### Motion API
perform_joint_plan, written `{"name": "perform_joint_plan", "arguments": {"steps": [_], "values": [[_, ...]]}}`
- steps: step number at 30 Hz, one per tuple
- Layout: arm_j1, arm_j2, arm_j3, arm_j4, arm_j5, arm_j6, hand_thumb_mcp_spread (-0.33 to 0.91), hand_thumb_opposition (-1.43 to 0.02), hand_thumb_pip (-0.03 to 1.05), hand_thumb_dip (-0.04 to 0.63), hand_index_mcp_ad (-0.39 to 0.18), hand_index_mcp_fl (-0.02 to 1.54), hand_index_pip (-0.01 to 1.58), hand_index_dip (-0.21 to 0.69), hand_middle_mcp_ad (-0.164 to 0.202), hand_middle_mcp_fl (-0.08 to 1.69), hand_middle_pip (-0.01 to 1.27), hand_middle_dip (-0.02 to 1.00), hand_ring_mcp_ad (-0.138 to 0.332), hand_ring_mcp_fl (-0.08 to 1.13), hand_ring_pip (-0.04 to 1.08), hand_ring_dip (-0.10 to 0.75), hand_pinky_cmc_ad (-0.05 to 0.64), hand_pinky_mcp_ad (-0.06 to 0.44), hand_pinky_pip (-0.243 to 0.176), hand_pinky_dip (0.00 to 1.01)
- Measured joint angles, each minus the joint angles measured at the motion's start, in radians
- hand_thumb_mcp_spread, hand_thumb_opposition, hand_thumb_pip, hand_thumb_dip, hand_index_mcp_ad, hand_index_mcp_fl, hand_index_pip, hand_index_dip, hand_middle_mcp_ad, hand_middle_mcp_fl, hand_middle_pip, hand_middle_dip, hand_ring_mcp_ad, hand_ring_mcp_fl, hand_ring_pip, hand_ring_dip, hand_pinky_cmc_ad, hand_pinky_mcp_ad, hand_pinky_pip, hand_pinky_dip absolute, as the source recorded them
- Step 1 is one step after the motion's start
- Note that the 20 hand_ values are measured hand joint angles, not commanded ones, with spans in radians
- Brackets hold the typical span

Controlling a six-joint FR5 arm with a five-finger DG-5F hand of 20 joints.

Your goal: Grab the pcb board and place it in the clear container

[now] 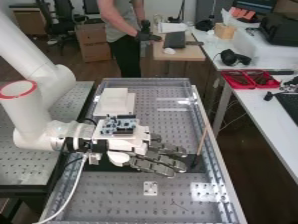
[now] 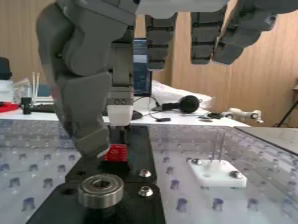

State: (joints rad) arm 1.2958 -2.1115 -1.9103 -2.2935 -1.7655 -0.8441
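Thumb and index finger curled down, other fingers [image 1: 159, 164] extended above counter [image 1: 113, 195]. Red pcb board [image 2: 116, 153] near thumb tip [image 2: 92, 142], at black plate [image 2: 143, 167]. Metal cylinder [image 2: 101, 195] on plate.

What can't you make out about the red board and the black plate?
- Red board: markings too small in the wrist view; its far side is turned away.
- Contact between board and thumb: the thumb's tip overlaps the board in the wrist view, so a gap could be hidden.
- Black plate: partly covered by the hand in the high view; cut off by the wrist view's edge.
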Motion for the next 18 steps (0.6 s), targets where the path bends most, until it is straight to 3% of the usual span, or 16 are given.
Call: {"name": "perform_joint_plan", "arguments": {"steps": [7, 10, 18], "values": [[-0.001, -0.011, 0.018, -0.014, -0.008, -0.004, 0.65, -0.83, 0.39, 0.22, -0.164, 0.2, 1.53, 0.173, 0.014, 0.04, 0.15, 0.15, 0.199, 0.05, 0.09, 0.021, 0.279, 0.166, -0.075, 0.2], [-0.003, -0.018, 0.028, -0.021, -0.016, -0.009, 0.73, -0.83, 0.44, 0.246, -0.209, 0.34, 1.54, 0.182, 0.014, 0.04, 0.15, 0.15, 0.199, 0.05, 0.09, 0.021, 0.279, 0.166, -0.075, 0.2], [-0.012, -0.028, 0.04, -0.03, -0.032, -0.012, 0.74, -0.83, 0.43, 0.25, -0.227, 0.36, 1.54, 0.187, 0.014, 0.04, 0.15, 0.15, 0.199, 0.05, 0.09, 0.021, 0.283, 0.166, -0.075, 0.2]]}}
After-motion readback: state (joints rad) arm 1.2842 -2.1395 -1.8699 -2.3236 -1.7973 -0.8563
